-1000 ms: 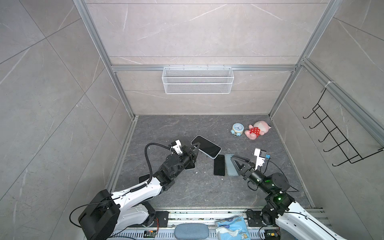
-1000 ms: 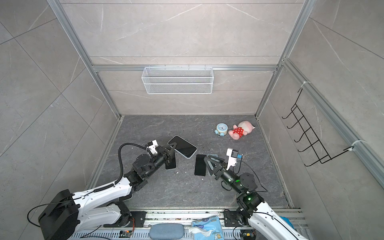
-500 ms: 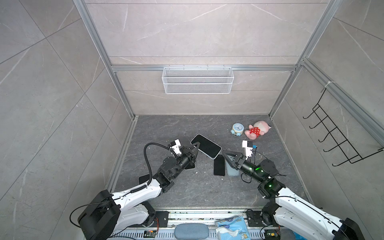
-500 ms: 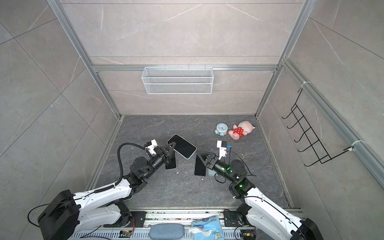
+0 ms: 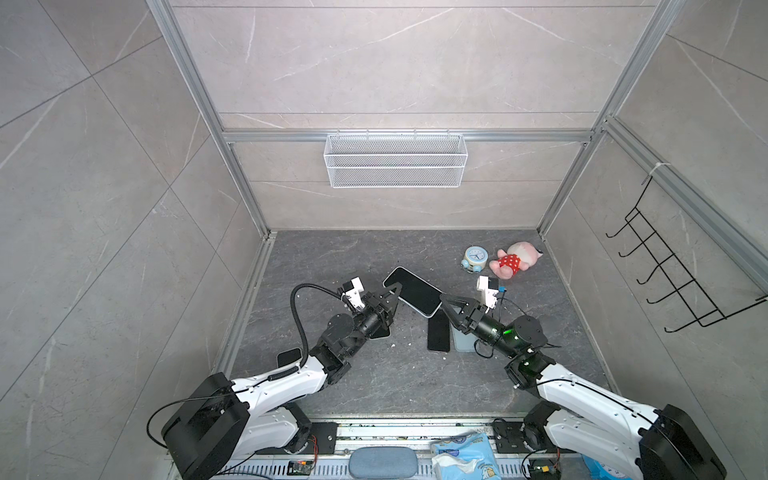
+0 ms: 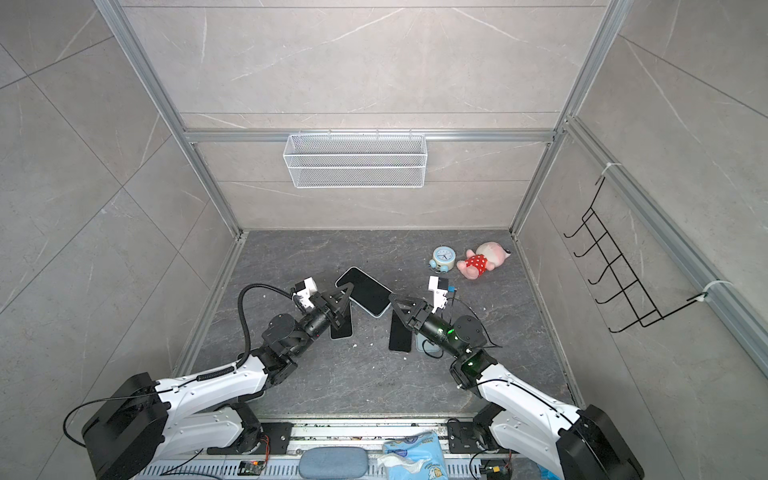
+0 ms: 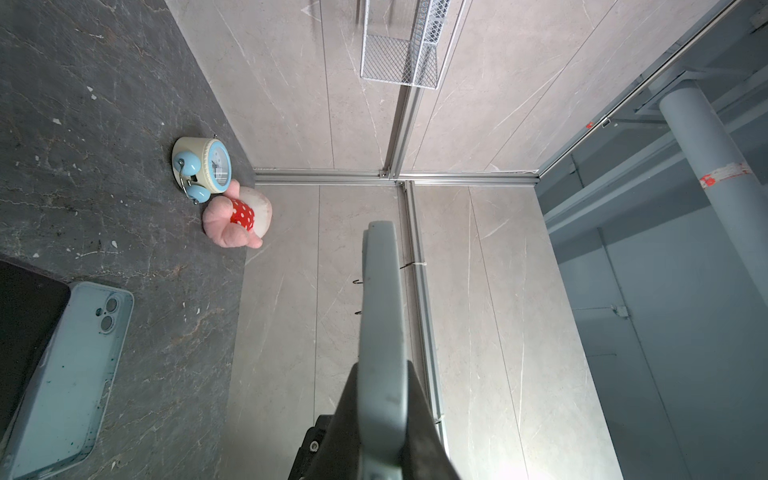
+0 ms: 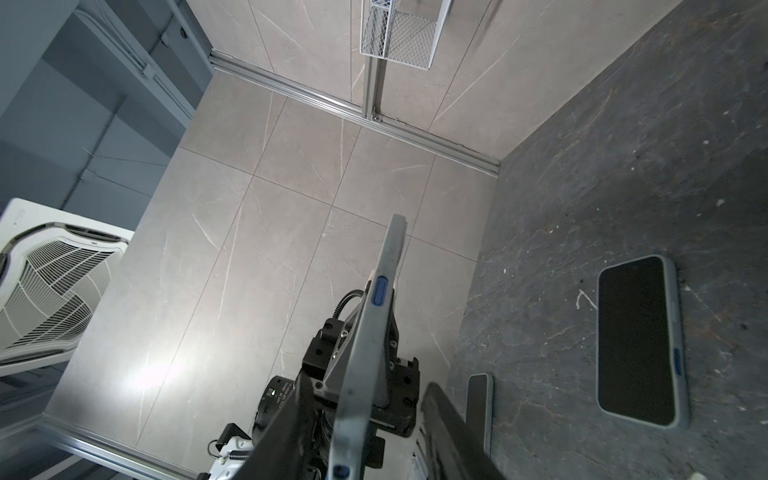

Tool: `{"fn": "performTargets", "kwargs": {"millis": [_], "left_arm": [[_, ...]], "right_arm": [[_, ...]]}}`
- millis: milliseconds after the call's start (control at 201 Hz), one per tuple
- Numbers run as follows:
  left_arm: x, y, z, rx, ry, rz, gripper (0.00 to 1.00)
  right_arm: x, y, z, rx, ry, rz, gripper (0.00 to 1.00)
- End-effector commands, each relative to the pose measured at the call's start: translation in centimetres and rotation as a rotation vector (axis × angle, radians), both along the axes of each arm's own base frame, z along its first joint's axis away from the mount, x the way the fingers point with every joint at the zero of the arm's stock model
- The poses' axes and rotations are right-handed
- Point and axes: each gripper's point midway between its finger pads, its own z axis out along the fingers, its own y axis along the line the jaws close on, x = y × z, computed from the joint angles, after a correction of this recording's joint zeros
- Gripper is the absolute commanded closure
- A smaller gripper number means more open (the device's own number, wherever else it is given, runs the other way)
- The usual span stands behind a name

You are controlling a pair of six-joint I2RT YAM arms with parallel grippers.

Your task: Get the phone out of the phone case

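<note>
step: phone (image 5: 415, 291) braced midair | left claw (image 5: 397, 295) clamped one end | right claw (image 5: 445, 305) gaped astride other end | next: needed closing, peeling case (image 8: 365, 353)

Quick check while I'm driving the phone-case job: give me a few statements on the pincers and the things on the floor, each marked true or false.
1. The left pincer is shut on one end of the cased phone, which is held off the floor. True.
2. The right pincer is clamped tight on that phone. False: its jaws stand open on either side of the other end, with a gap beside one finger.
3. A light-blue case lies on the floor beside a dark phone. True.
4. The alarm clock sits in the wire basket. False: it stands on the floor beside the plush toy.
</note>
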Motion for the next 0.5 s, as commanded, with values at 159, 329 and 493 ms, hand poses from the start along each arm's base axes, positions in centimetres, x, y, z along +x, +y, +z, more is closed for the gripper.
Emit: {"fn": "performTargets", "kwargs": {"millis": [159,329,493], "left_arm": [[-0.7,0.5,4.1,-0.108,-0.135,0.005,1.00],[-0.6,0.5,4.1,-0.113,-0.142,0.008,1.00],[-0.7,0.6,4.2,-0.120,-0.161,0.016,1.00]], "right_arm": [[0.0,-0.4,1.7,0.090,-0.047,-0.004,0.70],[0.3,-0.3,1.9,0.119,-0.039,-0.001,0.86],[0.5,-0.8,2.7,0.184,-0.048,-0.013,0.91]]}}
